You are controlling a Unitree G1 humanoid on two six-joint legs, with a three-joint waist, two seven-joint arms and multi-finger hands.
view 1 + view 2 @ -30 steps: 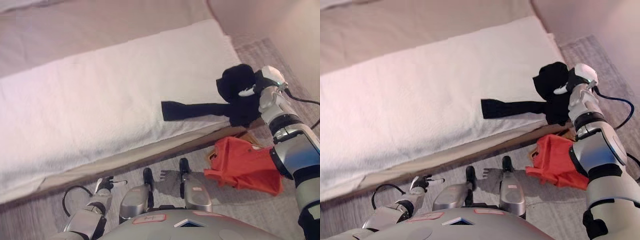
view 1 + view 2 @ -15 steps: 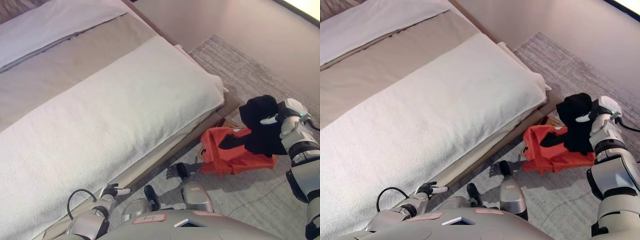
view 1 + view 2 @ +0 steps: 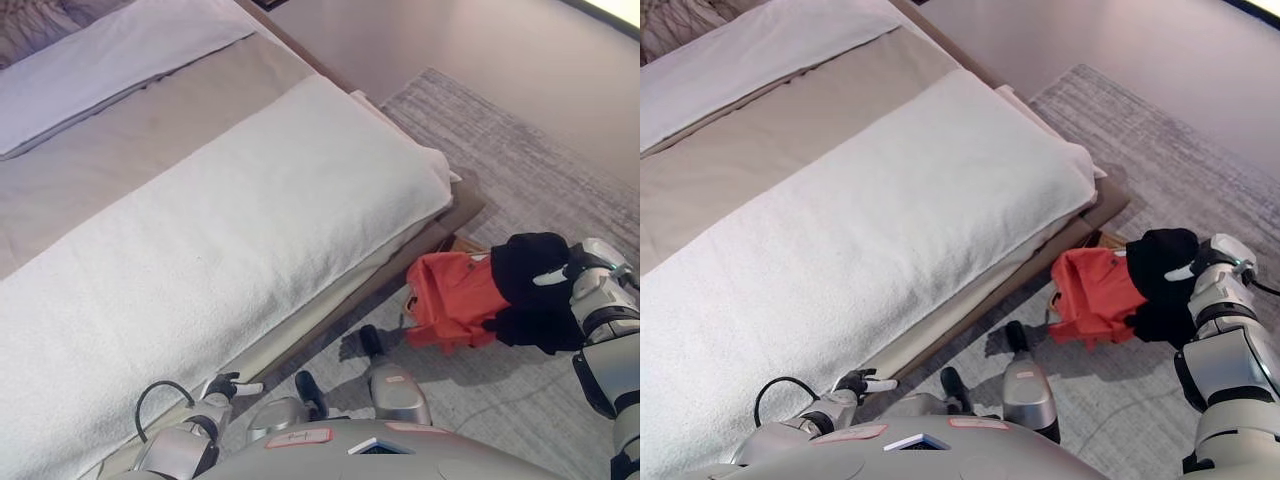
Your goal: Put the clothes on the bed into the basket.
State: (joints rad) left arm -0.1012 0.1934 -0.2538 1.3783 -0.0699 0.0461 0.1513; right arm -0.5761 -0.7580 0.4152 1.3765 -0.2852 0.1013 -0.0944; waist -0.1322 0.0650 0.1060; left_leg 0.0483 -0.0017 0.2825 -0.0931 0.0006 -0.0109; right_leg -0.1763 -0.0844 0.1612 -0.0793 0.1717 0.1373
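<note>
My right hand (image 3: pixel 566 275) is shut on a bunched black garment (image 3: pixel 532 290) and holds it over the right side of the basket, which is covered by an orange-red garment (image 3: pixel 452 297) on the floor beside the bed. A bit of the basket's brown rim (image 3: pixel 462 244) shows behind the orange cloth. In the right eye view the black garment (image 3: pixel 1160 280) hangs partly over the orange cloth (image 3: pixel 1090 294). The bed (image 3: pixel 230 230) has a white cover and no clothes on it in view. My left hand (image 3: pixel 224 387) is low at the bottom left by the bed's edge, fingers relaxed, empty.
The bed's wooden base edge (image 3: pixel 400 270) runs diagonally in front of me. A grey carpet (image 3: pixel 520 170) covers the floor to the right. A white pillow (image 3: pixel 110 60) lies at the bed's far left. A pale wall (image 3: pixel 450 40) stands behind.
My right hand has carried the black garment off the bed's edge, right and down, to over the orange cloth at the basket. The camera has swung, so the whole scene has shifted.
</note>
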